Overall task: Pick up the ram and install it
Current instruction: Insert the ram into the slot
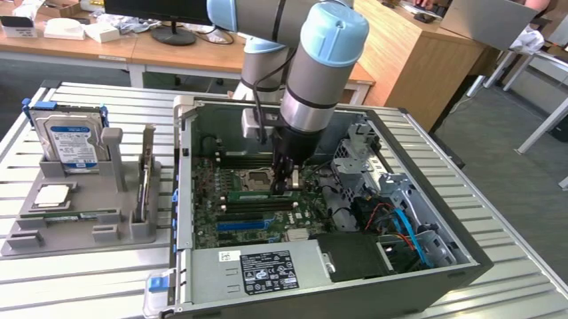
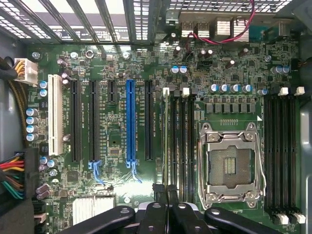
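1. The power supply is seen at the near edge of the case.
2. The gripper is lowered over the motherboard, with its fingers pinched narrow on one end of the ram.
3. The ram is stood on edge in a memory slot, just beside the processor socket.
4. The hard drive is racked well apart, at the exterior view's left.

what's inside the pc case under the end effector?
Motherboard with an empty CPU socket and a blue expansion slot. The ram stands edge-on beside empty memory slots, held in the shut end effector. The fingers cover its gripped part.
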You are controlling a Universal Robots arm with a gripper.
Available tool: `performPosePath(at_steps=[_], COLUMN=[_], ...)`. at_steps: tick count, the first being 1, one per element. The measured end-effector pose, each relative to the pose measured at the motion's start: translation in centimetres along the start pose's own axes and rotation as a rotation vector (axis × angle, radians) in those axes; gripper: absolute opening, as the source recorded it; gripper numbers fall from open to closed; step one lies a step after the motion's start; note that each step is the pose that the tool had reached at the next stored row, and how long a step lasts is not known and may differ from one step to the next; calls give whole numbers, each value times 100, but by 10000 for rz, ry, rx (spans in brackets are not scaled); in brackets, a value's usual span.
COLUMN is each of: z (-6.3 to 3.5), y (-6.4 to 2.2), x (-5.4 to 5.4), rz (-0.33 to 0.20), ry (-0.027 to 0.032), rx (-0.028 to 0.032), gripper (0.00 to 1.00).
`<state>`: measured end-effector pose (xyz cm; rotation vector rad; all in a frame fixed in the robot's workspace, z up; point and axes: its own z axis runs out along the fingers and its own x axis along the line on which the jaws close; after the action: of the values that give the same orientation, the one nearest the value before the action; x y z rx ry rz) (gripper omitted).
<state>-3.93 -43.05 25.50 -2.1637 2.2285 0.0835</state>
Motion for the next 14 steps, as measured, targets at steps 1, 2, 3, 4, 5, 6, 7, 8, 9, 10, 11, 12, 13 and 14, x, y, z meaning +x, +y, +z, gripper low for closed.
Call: performPosePath(at_steps=[1,2,3,4,5,6,7,8,9,10,11,12,13,14], z=[5,12,19,26,33,41,49,54,58,62,66,71,76,80], y=[0,0,0,0,0,0,-1,0,0,-1,-1,-1,-1,-1], x=[1,1,2,2,3,3,4,4,5,5,5,5,5,6], rz=[0,0,0,0,0,0,0,0,0,0,0,0,0,0], ry=[1,2,2,2,2,2,1,2,2,3,3,2,2,2], rx=[-1,-1,-1,-1,-1,-2,-1,-1,-1,-2,-1,-1,-1,-1], gripper=[11,11,11,11,11,11,11,11,11,11,11,11,11,11])
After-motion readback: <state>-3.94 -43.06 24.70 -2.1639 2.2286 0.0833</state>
